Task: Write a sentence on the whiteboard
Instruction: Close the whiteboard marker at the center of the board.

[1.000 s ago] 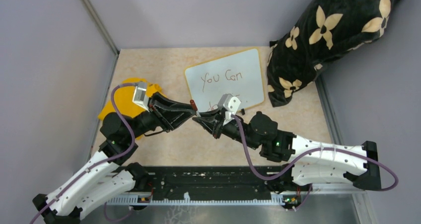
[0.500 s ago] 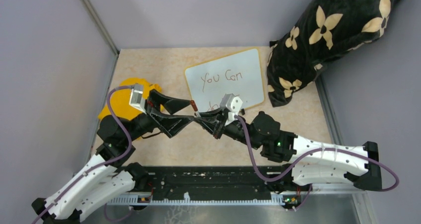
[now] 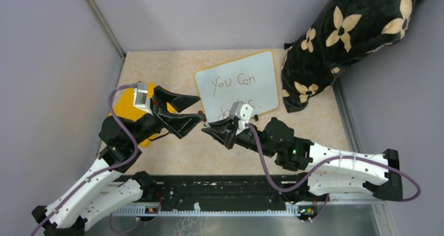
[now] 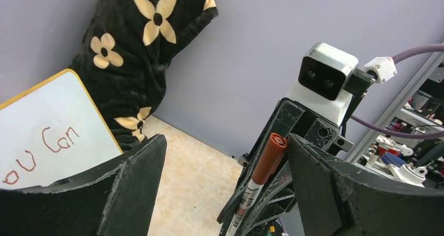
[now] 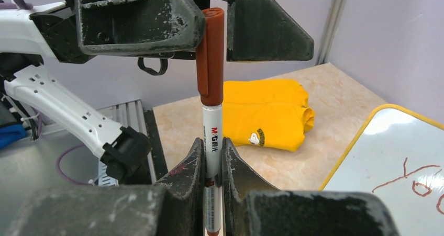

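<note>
Currently: right gripper [image 5: 212, 147], arm reaching left, clamps capped marker [image 5: 211, 63]; left gripper [image 3: 198, 108], jaws spread, flanks its cap.

whiteboard [image 3: 260, 68]: white, thin yellow rim
writing [image 3: 232, 82]: dark reddish-brown
marker [image 5: 211, 84]: reddish-brown cap; white barrel with red and black print
cloth [image 5: 267, 115]: yellow, small white logo
cushion [image 3: 351, 34]: black, cream four-petal flowers with dark centres
table [image 3: 167, 71]: beige, finely speckled
walls [image 3: 209, 16]: pale lilac-grey
left gripper [image 3: 200, 107], right gripper [image 5: 212, 147]: black, scuffed grey
cable [image 4: 413, 51]: purple
</note>
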Action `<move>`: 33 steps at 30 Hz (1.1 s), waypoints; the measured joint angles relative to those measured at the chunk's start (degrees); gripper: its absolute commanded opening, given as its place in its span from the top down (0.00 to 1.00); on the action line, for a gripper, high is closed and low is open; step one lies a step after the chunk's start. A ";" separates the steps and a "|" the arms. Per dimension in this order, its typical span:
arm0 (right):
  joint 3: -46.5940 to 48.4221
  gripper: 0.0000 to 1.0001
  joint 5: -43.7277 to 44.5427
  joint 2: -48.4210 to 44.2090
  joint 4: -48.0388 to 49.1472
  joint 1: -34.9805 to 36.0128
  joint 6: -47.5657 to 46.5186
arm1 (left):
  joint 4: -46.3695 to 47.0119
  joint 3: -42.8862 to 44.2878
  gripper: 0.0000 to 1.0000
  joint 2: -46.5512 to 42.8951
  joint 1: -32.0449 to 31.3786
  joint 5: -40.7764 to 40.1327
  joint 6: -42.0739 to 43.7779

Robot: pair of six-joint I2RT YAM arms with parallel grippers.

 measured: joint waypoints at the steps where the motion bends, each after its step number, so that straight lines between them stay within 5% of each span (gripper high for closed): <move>1: 0.00 1.00 -0.07 0.00 -0.04 0.00 0.00 | 0.00 0.13 0.14 0.15 0.00 0.00 0.20; 11: 0.33 1.00 0.24 0.33 -1.18 0.00 0.07 | 0.04 0.44 0.40 0.42 0.00 1.16 1.11; 25: 0.44 1.00 0.98 0.72 -2.47 0.00 1.53 | 0.02 0.44 0.54 0.81 0.00 3.69 1.07; 33: 0.44 1.00 2.05 1.09 -2.69 0.00 1.53 | 0.09 0.42 0.84 1.38 0.00 5.66 0.61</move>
